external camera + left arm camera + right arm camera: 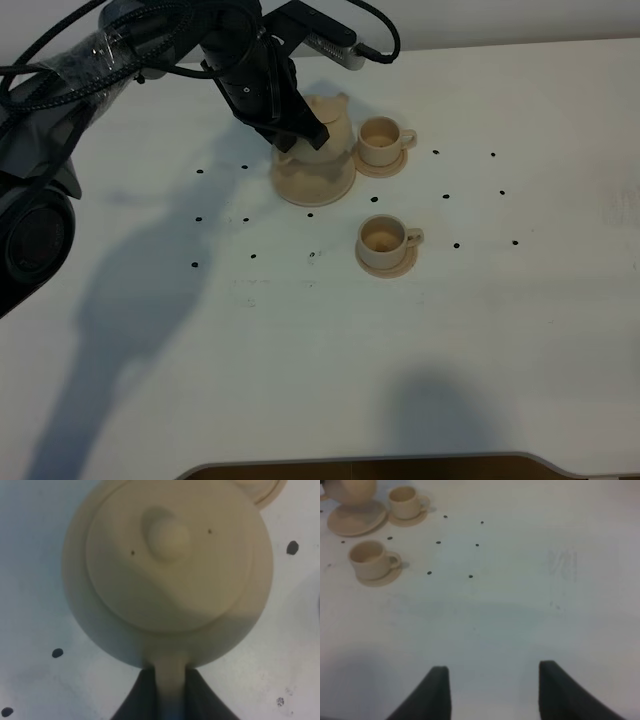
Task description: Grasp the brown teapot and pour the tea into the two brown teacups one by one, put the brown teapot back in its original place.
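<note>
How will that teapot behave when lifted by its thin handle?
The brown teapot looks like smooth ceramic: probably rigid, heavy for its size, breakable. The left gripper pinches only its narrow handle, so the round body may sag or twist. Its knobbed lid, if merely resting there, might slide when tipped.

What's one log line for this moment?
left tool: shut on teapot handle | teapot: over large saucer | right tool: open, empty
</note>
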Motion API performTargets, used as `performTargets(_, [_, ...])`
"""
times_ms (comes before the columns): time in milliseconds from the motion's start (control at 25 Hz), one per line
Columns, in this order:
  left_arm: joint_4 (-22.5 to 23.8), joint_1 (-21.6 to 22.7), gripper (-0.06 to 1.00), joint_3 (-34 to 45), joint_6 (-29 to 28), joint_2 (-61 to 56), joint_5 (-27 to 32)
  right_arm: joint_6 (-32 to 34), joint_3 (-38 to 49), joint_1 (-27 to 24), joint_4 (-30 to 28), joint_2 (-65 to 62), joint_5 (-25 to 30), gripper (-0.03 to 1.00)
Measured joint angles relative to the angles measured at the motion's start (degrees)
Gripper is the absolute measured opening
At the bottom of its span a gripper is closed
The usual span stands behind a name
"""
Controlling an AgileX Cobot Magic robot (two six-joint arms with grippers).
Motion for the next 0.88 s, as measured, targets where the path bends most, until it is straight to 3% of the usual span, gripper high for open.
performTargets(480, [-1.4,0.0,0.12,0.0,2.2,-0.1,3.3,0.0,0.0,0.0,0.0,0.0,0.0,0.40])
performTargets(880, [0.6,-0.1,0.12,0.0,0.5,-0.7,6.3,0.0,0.0,0.0,0.0,0.0,0.0,0.40])
